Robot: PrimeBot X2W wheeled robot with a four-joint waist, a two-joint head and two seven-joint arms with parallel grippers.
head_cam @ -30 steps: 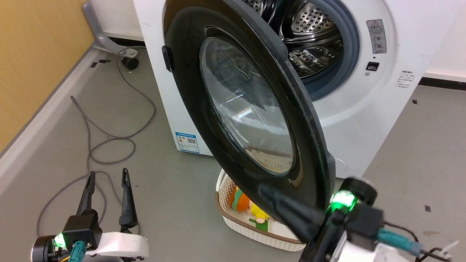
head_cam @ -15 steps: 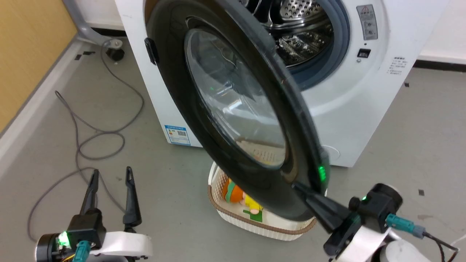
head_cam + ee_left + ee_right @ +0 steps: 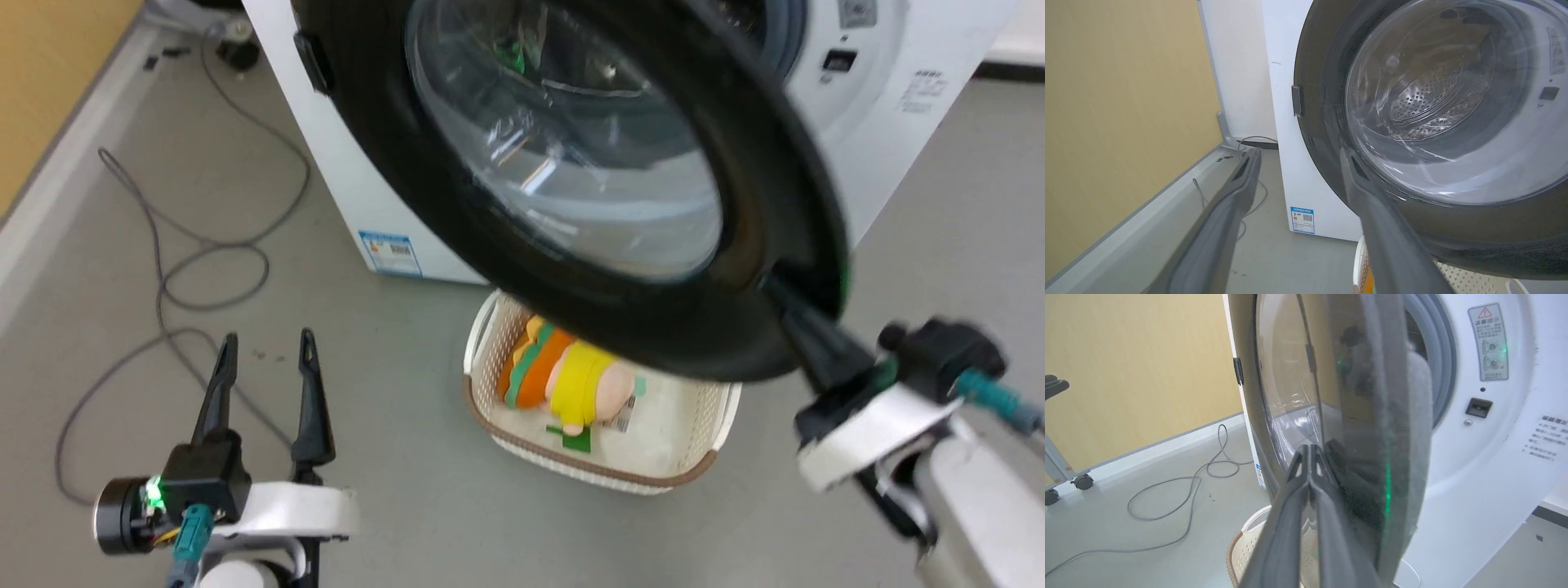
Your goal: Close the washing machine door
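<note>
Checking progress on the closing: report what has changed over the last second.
The large round glossy black-rimmed glass door has swung further towards the opening of the big white washing machine, now covering most of it, pushed by the right pincer, shut, pressed against the lower rim. The head camera shifted. The left pincer stayed open and idle; the cream perforated basket stayed on the floor.
</note>
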